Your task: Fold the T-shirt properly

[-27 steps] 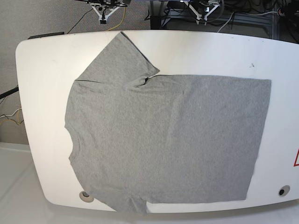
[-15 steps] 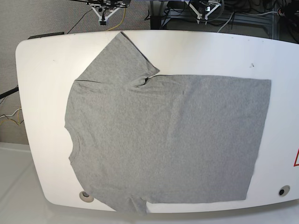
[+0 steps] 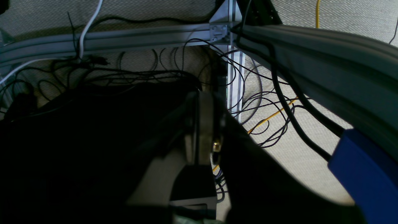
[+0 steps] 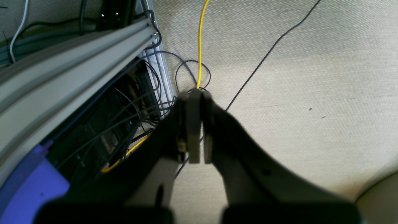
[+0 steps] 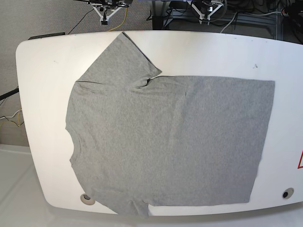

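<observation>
The T-shirt (image 5: 165,142) is spread flat on the white desk (image 5: 42,71), plain grey side up, and most of the desk's surface is covered by it. The neck and shoulders are turned toward the base view's left, and the straight hem is laid along the right. One short sleeve (image 5: 120,59) is stretched toward the desk's far edge; the other sleeve is seen at the near edge, hanging slightly past the rim. Light wrinkles are seen across the chest, and a small crease is gathered where the far sleeve meets the body. No lettering is shown on the upward face.

Both arms are parked beyond the far edge of the desk, well apart from the T-shirt. The right pincer (image 4: 195,93) is seen in its wrist view pointed down at the carpeted floor (image 4: 311,77), its fingers clenched together with nothing between them; a yellow cable (image 4: 200,40) is seen on the floor behind the tips. The left pincer (image 3: 203,95) is likewise seen clenched and empty in its wrist view, held above a tangle of black cables (image 3: 267,102) and a grey aluminium frame rail (image 3: 140,37). In the base view the right pincer (image 5: 104,19) and the left pincer (image 5: 204,19) are visible only as small white shapes at the top.
</observation>
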You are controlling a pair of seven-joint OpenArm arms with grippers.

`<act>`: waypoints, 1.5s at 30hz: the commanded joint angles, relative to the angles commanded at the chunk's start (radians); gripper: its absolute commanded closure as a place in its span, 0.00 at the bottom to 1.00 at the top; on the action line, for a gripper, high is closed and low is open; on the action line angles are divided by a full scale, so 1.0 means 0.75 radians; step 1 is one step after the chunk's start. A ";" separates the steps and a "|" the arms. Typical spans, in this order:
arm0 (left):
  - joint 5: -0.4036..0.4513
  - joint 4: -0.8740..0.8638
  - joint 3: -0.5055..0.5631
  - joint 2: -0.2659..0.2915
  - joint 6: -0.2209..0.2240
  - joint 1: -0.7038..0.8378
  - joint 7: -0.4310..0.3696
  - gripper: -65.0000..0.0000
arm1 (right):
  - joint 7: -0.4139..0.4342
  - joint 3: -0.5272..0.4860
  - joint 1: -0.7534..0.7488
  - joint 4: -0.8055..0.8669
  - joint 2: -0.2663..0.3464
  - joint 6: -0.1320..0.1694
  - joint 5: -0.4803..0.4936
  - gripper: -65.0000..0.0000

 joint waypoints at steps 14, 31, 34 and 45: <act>-0.009 0.060 -0.003 -0.014 -0.005 0.050 -0.007 1.00 | 0.044 0.000 -0.040 0.019 0.009 0.004 0.005 0.99; -0.007 0.012 -0.003 -0.007 -0.002 0.025 -0.013 1.00 | 0.025 0.002 -0.049 0.014 0.007 0.011 0.004 1.00; -0.006 0.013 -0.003 -0.009 -0.002 0.029 -0.013 1.00 | 0.024 0.003 -0.059 0.019 0.011 0.013 0.003 1.00; -0.012 0.130 0.002 -0.037 -0.005 0.124 -0.032 1.00 | 0.050 0.000 -0.191 0.135 0.064 0.022 -0.003 1.00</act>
